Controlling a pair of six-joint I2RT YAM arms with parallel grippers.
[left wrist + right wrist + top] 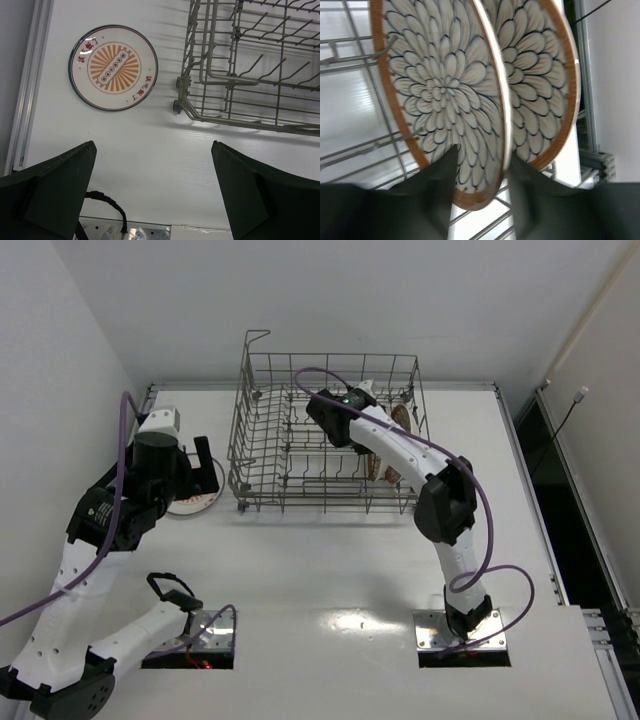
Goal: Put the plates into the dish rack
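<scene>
Straddling floral plate [445, 90] rim, right fingers [437, 182] either side, second plate [540, 75] behind

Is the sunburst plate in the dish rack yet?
Out. The sunburst plate lies flat on the table beside the dish rack.

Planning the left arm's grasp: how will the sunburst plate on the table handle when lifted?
The sunburst plate looks glossy, so probably slippery. It lies flat on the table, so its thin rim may be hard to get under. Looks ceramic: likely rigid, brittle.
</scene>
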